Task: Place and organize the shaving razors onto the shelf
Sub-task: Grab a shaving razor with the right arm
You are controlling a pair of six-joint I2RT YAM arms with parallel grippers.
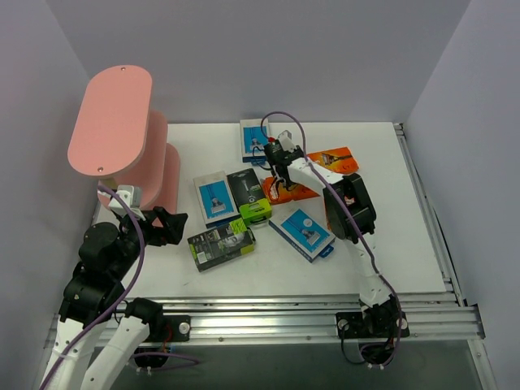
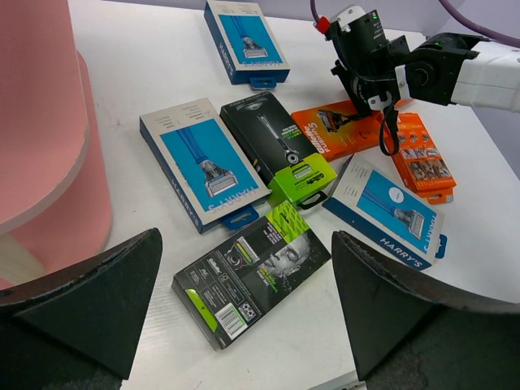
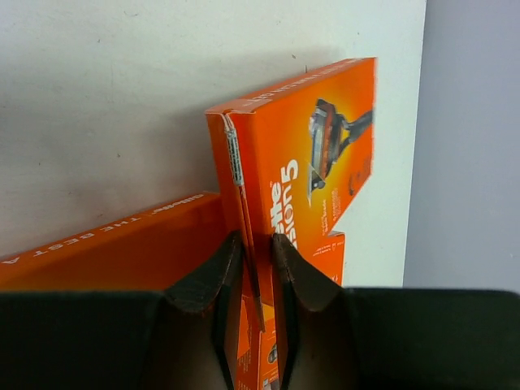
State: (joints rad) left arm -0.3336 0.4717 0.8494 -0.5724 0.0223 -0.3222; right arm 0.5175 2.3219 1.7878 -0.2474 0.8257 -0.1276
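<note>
Orange pack is the item in hand. The right gripper is clamped on its thin top edge, one pad each side of the card seam (a narrow bite, close to one corner).

Location: top view, right of and above centre of frame, reaching out to the right of the gripper. Cannot tell whether it is clear of the table.

Appearance: flat rectangular carton, glossy orange, razor pictured on the front, white lettering, pale strip along the gripped edge. In the wrist view it is tipped up edge-on, front face towards right of frame. A 2nd orange carton lies lower left in that view.

Recommendations (judgement):
- Edge grip is marginal. The pack will prob. swing or twist, so lift slow and straight up.
- Clear neighbouring cartons before any sideways travel.
- Shelf is at upper left, far side from this arm. Check reach; a pass to the other arm may be needed.
- Set the pack flat on a board and square it up.

Left gripper: jaws wide apart, holding nothing, lower left near the shelf base.

Blue-and-grey packs lie flat on the table. No pack in view is on the shelf yet.
</note>
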